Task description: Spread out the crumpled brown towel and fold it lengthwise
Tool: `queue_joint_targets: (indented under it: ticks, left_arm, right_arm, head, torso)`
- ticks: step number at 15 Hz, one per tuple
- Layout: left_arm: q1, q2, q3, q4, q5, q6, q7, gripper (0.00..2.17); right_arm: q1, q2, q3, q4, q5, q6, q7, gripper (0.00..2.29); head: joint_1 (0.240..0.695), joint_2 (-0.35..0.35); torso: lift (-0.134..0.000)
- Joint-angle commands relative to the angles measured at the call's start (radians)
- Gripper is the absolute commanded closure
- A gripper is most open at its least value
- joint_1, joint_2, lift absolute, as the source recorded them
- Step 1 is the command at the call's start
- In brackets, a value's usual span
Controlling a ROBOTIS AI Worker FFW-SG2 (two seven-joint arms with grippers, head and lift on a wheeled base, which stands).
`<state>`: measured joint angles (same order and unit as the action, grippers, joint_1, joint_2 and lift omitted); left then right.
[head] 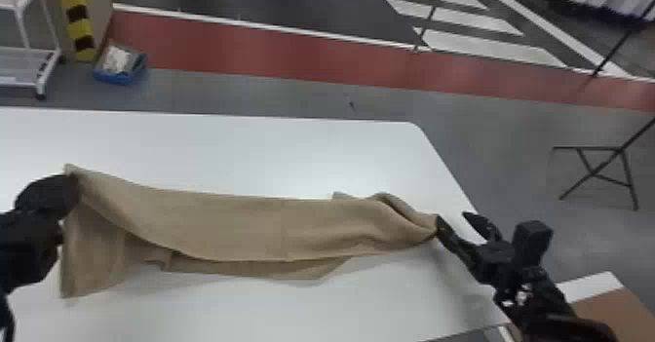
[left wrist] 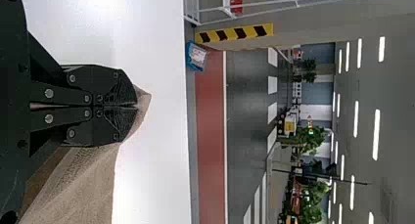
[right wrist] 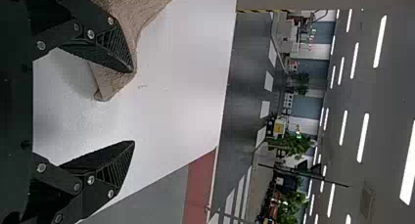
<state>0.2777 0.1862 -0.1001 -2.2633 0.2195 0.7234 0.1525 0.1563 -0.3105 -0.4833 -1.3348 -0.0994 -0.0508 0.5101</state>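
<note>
Apparently it's still-crumpled spreading work: left gripper (left wrist: 136, 106), at left, clamped on the brown towel (head: 234, 224); right gripper (head: 452, 216), lower right, fingers apart, should grasp the bunched end

No text, label, brand, number or sign can be read.
</note>
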Motion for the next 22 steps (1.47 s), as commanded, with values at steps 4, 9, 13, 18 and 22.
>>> queue_joint_targets:
  ticks: [4,9,13,18,22]
  left_arm:
    - [-0.005,0.002,0.000,0.007,-0.002,0.000,-0.004,1.42]
    - [-0.006,0.002,0.003,0.007,-0.002,0.000,-0.005,1.42]
    - [-0.006,0.002,0.006,-0.002,0.000,0.000,-0.004,1.42]
    - [-0.006,0.010,0.017,-0.110,0.006,0.064,-0.008,1.42]
    - [0.003,0.025,0.060,-0.194,0.026,0.107,0.024,1.42]
  right_arm:
    - [-0.026,-0.009,-0.001,0.014,0.007,0.078,0.044,0.65]
    - [-0.035,-0.009,-0.015,0.000,-0.006,0.167,0.088,1.33]
    - [0.002,0.034,-0.051,-0.136,-0.029,0.179,0.114,1.54]
    - [0.019,0.045,-0.107,-0.373,-0.157,0.326,0.117,1.54]
    - [0.002,0.042,-0.196,-0.531,-0.221,0.467,0.096,1.54]
  head:
    - [0.695,-0.350]
    - [0.695,-0.350]
    - [0.695,-0.350]
    - [0.695,-0.332]
    - [0.695,-0.329]
  torso:
    - [-0.124]
    - [-0.124]
    - [-0.124]
    - [-0.124]
    - [-0.124]
